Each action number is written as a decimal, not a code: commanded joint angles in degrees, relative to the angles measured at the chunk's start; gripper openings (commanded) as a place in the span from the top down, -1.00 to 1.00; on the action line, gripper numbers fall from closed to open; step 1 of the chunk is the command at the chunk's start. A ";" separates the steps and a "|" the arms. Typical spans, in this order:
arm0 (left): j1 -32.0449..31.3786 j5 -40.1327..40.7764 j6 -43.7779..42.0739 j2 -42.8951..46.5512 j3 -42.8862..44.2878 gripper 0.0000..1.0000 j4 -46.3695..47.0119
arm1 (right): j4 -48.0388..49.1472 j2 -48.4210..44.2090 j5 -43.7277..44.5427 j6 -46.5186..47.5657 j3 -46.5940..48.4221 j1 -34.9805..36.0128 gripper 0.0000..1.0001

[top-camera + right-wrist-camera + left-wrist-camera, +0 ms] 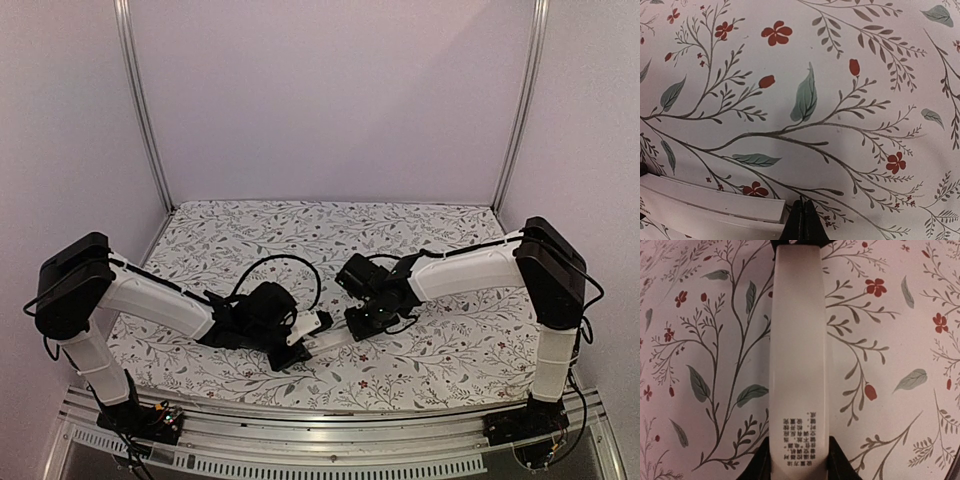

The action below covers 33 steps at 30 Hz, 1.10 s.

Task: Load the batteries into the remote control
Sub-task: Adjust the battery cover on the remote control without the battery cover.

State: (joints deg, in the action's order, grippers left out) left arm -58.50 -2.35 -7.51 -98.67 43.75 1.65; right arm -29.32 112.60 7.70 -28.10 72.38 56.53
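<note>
Though gripped at its printed end, slim white remote control (797, 340)

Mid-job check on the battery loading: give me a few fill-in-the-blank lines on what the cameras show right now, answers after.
1. The left gripper is clamped on the ___ remote control.
2. The right gripper holds nothing; its jaws are ___.
3. The printed text on the remote control lies at the end held by the ___ gripper.
4. Across all three views, ___ batteries can be seen.
Missing words: white; shut; left; no.
</note>
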 commanded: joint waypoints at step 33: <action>-1.97 -4.30 -10.09 -0.77 0.91 0.10 -3.94 | 6.10 -24.25 -1.87 15.47 -14.65 -8.10 0.40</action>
State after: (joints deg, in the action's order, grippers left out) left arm -58.98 -6.90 -14.52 -100.38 45.60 1.30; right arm -27.99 92.99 9.45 -20.78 59.70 48.69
